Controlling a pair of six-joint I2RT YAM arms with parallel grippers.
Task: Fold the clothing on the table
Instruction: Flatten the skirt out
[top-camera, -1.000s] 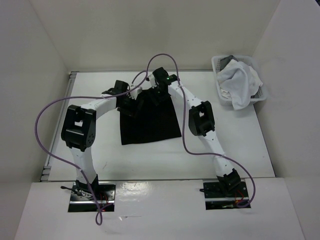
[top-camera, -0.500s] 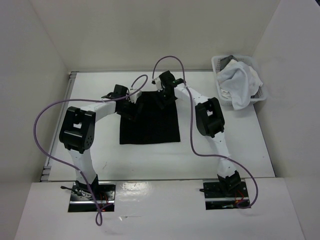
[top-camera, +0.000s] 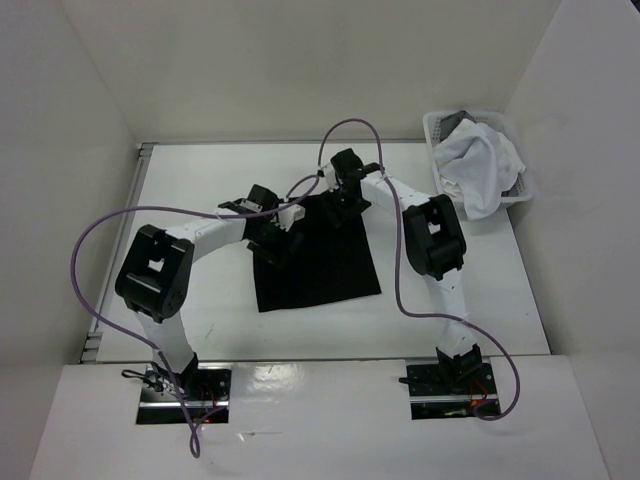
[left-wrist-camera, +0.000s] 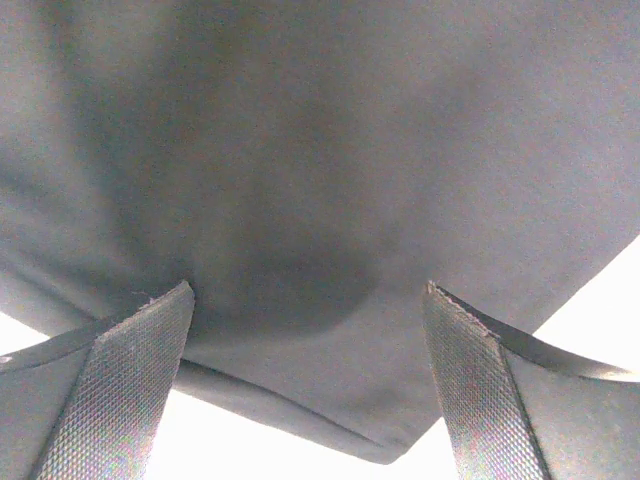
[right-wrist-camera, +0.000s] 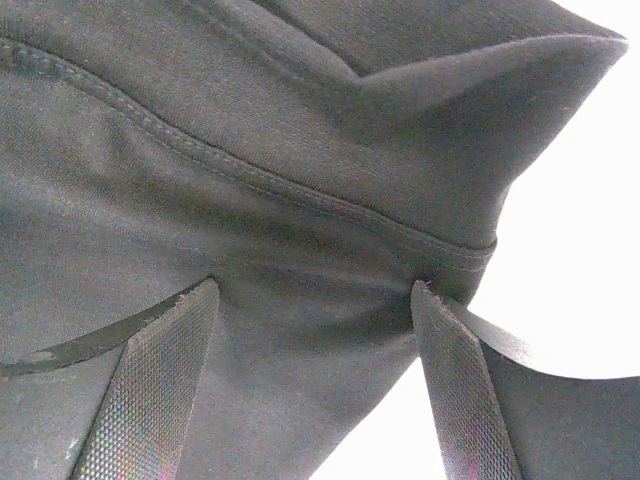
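Far right, a basket (top-camera: 431, 122) holds white cloth (top-camera: 478, 165), perhaps more; left fingers (left-wrist-camera: 130, 385), right fingers (right-wrist-camera: 150, 395) spread over clothing (top-camera: 325, 262).

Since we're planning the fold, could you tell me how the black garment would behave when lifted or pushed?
The clothing is probably floppy: the right wrist view shows it bunched into soft ridges near its hem. It looks thin and light, lying flat on the table. Pushed, it would likely slide as a whole, staying mostly flat.
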